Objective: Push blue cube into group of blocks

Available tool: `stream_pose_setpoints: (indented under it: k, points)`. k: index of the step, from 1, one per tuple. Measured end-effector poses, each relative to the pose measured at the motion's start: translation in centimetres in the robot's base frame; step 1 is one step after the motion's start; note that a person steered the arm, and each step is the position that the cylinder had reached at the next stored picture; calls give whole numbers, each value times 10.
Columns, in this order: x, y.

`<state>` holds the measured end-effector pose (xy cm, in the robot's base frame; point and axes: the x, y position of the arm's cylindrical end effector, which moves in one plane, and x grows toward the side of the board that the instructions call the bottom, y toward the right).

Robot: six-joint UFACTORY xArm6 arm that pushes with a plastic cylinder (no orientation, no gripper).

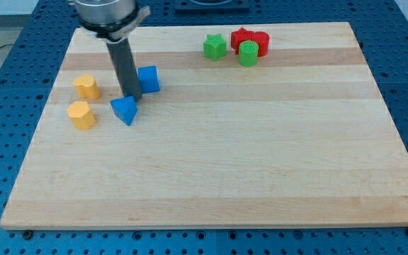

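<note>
Camera view, and the biggest thing on show is the pale wooden worktop [246,163], sitting on a blue perforated bench [20,42] that frames it on all sides. Next in size, the arm's grey housing [108,14] drops in at the far left, and from it the dark rod [126,67] runs straight down to my tip [132,97]. There's no gripper here, just that rod end, so nothing to spread or pinch.

Now the blocks. The blue cube [148,78] sits just right of the rod, close against it; whether they touch I can't tell. Immediately in front of my tip lies the blue triangular block [125,110], nearer to us, its point aimed toward the near edge. Left of those, 2 yellow blocks: the far yellow block [86,86] and the near yellow block [82,115], slightly apart from one another.

Over at the far right centre, well apart from the blue cube, there's a cluster of 4: the green star-shaped block [214,47], the red star-shaped block [251,40] and the red cylinder behind, and the green cylinder [248,54] pressed up against the red one.
</note>
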<state>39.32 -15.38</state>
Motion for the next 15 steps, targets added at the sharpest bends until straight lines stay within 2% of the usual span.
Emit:
stream_pose_setpoints:
  k: [1, 2, 3, 4, 5, 6, 7, 8, 9, 10, 12, 13, 14, 15]
  points:
    - [-12, -16]
    - [-43, -15]
    - [-56, 31]
    - [-55, 113]
    - [-55, 97]
    - [-52, 33]
    - [-18, 18]
    - [-2, 90]
    - [-34, 155]
    - [-49, 183]
    - [-2, 178]
    - [-3, 235]
    - [-23, 258]
    - [-39, 251]
